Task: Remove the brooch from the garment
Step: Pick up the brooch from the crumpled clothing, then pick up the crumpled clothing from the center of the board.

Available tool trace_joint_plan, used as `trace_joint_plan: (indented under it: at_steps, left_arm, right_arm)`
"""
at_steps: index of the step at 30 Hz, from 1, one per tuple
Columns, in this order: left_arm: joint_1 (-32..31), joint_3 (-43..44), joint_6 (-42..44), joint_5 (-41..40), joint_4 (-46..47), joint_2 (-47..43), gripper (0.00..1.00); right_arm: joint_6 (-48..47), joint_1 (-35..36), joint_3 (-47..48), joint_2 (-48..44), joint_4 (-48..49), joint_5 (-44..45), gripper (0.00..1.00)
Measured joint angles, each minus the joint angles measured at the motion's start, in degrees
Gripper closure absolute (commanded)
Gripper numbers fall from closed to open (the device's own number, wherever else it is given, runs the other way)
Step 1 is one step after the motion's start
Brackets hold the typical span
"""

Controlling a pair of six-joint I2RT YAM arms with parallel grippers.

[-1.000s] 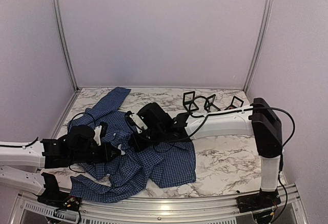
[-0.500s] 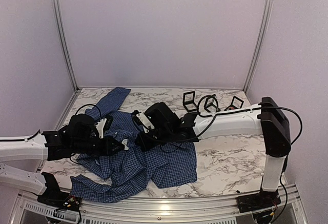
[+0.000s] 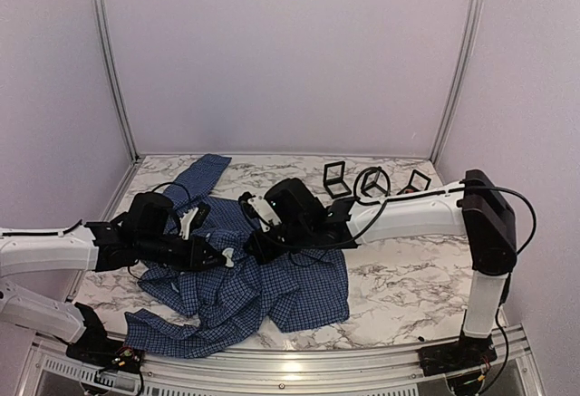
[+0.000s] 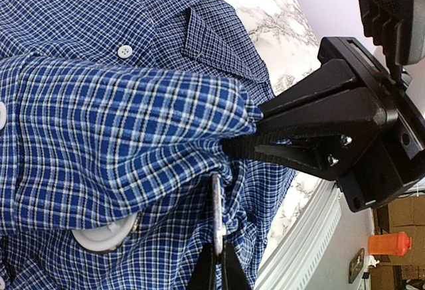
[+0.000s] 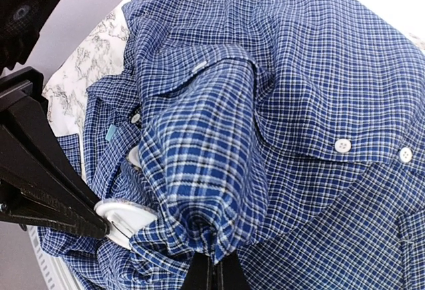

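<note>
Since a second ago my two arms have shifted rightward, right claw point(image 4: 242, 147) pinching the one shirt point(image 3: 299, 292), left claw point(image 4: 216, 267) clamping a white disc point(image 5: 126, 216).

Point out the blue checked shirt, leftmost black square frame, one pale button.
Dark blue checked shirt point(image 3: 304, 292): top view, lower panel.
Leftmost black square frame point(image 3: 336, 179): top view, its middle.
Small pale round button point(image 5: 342, 145): right wrist view, button face.

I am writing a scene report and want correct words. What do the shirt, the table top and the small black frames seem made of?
Shirt: woven cloth, probably cotton or a blend, matte; the check weave and soft folds show it. Table top: smooth, white with grey veins, marble or marble-look laminate. Frames: thin, rigid, black; plastic or metal, too small to tell.
</note>
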Motion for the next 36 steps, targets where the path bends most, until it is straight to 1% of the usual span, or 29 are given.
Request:
trace_joint_plan:
  at_steps: [1,5,8,11,16,19,24,29,34,35,36]
  left_arm:
    - [0.17,0.37,0.00,0.61,-0.04,0.59,1.00]
    - [1.27,2.16,-0.20,2.34,-1.95,2.67,1.00]
    - [2.67,3.74,-0.33,3.82,-4.11,3.74,1.00]
    - [4.35,5.44,-0.33,5.57,-6.36,4.72,1.00]
    - [6.54,7.63,-0.31,8.57,-9.27,6.01,1.00]
    - [7.43,8.00,-0.33,10.23,-10.64,6.58,1.00]
    - [8.15,8.79,-0.59,12.81,-11.82,7.10,1.00]
    - [8.33,9.60,-1.22,14.60,-12.31,7.45,1.00]
    - [8.33,9.60,-1.88,15.61,-12.48,7.52,1.00]
    - [8.33,9.60,-1.95,15.65,-12.48,7.52,1.00]
    - [8.33,9.60,-2.01,15.76,-12.48,7.52,1.00]
  right_arm:
    - [-0.35,-0.09,0.00,0.00,-0.04,-0.07,0.96]
    - [-1.75,0.22,0.00,-0.07,-0.44,0.42,0.79]
    - [-3.06,0.74,0.00,-0.44,-1.03,1.99,0.67]
    - [-4.55,1.99,0.00,-1.62,-1.44,4.09,0.57]
    - [-6.56,4.52,0.00,-4.07,-1.95,6.84,0.45]
    - [-7.58,5.49,0.00,-4.50,-2.03,8.72,0.40]
    - [-8.68,6.34,0.22,-4.20,-2.89,10.34,0.39]
    - [-9.42,7.48,1.09,-1.55,-3.39,11.34,0.42]
    - [-9.44,7.93,1.88,2.16,-4.24,11.87,0.56]
    - [-9.51,7.91,1.90,2.47,-4.37,11.91,0.61]
    - [-9.51,7.91,1.92,2.73,-4.46,12.09,0.68]
